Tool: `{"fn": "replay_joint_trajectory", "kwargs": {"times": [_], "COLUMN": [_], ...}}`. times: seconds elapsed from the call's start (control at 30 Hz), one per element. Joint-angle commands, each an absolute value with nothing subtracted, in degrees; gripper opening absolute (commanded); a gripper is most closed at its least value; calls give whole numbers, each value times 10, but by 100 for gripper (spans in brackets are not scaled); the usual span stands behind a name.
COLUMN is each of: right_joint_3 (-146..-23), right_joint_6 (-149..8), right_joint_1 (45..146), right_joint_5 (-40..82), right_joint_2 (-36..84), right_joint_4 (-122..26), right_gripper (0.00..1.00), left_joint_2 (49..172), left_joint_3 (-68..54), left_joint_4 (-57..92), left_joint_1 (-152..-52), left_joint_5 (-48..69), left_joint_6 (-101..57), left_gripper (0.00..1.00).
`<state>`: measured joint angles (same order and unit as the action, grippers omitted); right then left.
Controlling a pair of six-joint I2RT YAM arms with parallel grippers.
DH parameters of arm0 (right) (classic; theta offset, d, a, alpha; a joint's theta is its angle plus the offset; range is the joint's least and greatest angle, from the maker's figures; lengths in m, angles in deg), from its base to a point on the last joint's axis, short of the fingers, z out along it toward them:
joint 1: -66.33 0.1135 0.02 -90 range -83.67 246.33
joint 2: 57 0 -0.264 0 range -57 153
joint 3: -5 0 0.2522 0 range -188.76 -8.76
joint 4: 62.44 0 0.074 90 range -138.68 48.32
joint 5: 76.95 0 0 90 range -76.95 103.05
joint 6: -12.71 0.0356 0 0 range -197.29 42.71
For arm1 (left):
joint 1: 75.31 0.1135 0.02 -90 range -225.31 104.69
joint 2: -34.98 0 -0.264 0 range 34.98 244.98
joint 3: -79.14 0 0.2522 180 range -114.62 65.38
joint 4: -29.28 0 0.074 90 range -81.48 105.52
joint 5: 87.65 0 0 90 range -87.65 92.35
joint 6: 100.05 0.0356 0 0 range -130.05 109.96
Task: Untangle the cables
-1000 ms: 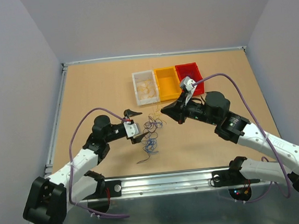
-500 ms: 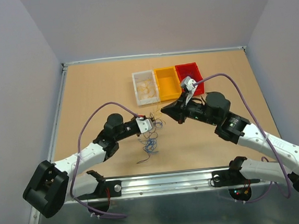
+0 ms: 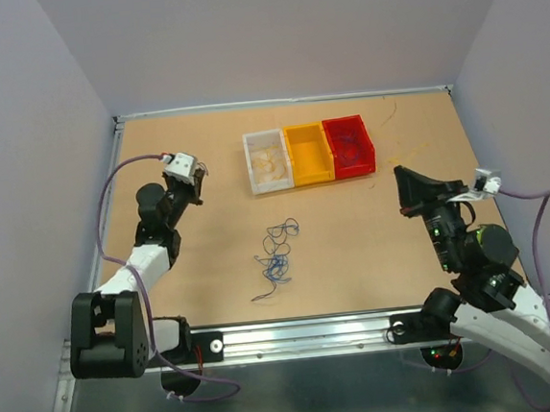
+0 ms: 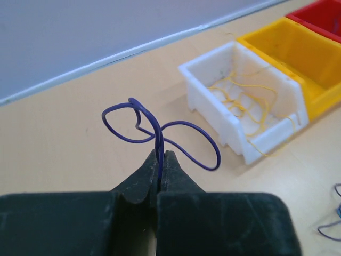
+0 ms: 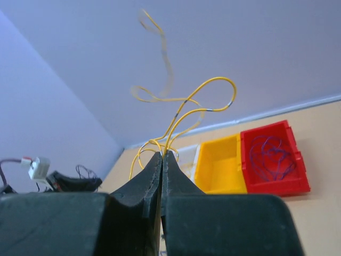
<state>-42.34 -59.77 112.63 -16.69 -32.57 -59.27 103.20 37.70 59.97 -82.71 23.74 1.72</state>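
Jaws pinched together, the left gripper (image 4: 161, 154) holds a looped purple wire (image 4: 158, 140) by its stem at the far left of the table (image 3: 193, 261). The wire's curls stand above the fingertips, well apart from the rest.

At mid-table lies a small tangle (image 3: 277, 254) of blue and purple cables, loose on the surface and touched by neither arm.

Behind it three bins sit in a row, side by side. The white bin (image 3: 248, 165) holds yellow strands (image 4: 250, 101). The yellow bin (image 3: 307, 155) stands in the middle. The red bin (image 3: 368, 145) holds purple strands (image 5: 269, 154).

At right, the right gripper (image 5: 162, 154) has its jaws clamped on a bunch of yellow wires (image 5: 185, 100). These rise in curls from its tips, the topmost one blurred.
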Motion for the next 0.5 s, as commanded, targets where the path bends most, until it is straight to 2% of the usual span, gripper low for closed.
{"fn": "replay_joint_trajectory", "kwargs": {"times": [0.0,0.2,0.37,0.47], "right_joint_3": [-401,-419,-493,-551], "right_joint_6": [-602,-622,-643,-649], "right_joint_1": [1126,1126,1126,1126], "right_joint_5": [-262,-189,-99,-88], "right_joint_2": [-364,-306,-121,-40], "right_joint_4": [-648,-653,-637,-633], "right_gripper": [0,1,1,0], "left_joint_2": [1077,1103,1075,1060], "left_joint_3": [328,308,321,329], "left_joint_4": [630,612,615,618], "left_joint_1": [-758,-743,-743,-743], "left_joint_5": [280,277,281,281], "left_joint_6": [-83,-85,-73,-69], "left_gripper": [0,0,0,0]}}
